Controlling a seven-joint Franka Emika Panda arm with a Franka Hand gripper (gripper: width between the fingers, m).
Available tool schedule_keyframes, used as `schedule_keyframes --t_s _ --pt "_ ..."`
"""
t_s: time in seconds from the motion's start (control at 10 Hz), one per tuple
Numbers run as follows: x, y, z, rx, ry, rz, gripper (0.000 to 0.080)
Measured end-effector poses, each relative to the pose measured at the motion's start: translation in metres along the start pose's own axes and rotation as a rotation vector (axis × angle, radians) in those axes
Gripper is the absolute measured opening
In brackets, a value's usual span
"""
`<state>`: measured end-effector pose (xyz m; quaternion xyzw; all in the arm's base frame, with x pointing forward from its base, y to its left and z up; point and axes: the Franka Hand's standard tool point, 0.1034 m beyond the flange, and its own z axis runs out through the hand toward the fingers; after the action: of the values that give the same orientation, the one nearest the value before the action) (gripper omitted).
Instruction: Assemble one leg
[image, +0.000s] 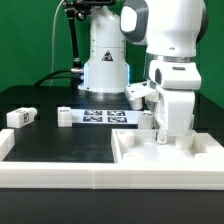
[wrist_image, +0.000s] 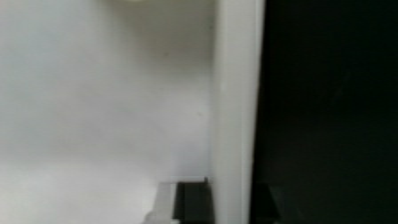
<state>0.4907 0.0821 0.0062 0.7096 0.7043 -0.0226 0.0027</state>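
At the pincer: my pincer (image: 160, 137) points straight down, its tips low over the large white rimmed panel (image: 200, 152); I cannot tell whether they touch it.
Pincer state: it is clenched, most likely on something; the arm's white body hides the tips in the exterior view, and the wrist view does not settle what it holds.
Leg: the leg (image: 20, 117) lies on the black desk (image: 60, 148), well apart from the pincer, far off toward the exterior view's left, with a dark tag on one face.
Second block: a smaller white block (image: 65, 117) lies between the leg and the pincer, also clear of it.
Marker board: the marker board (image: 105, 115) lies flat beyond the pincer, between that block and the arm.
Wrist view: I see a plain white surface (wrist_image: 107, 110) beside a black band (wrist_image: 329, 110), too close to name either.
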Motion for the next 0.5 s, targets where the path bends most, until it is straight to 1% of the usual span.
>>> schedule_keyframes --t_s 0.1,0.3,0.5 --pt "-0.0002 -0.001 0.0002 -0.006 0.002 0.013 0.0058" --pt "-0.0009 -0.0011 0.0007 -0.004 0.003 0.015 0.0058" --pt "-0.0012 -0.0011 0.0009 -0.004 0.003 0.015 0.0408"
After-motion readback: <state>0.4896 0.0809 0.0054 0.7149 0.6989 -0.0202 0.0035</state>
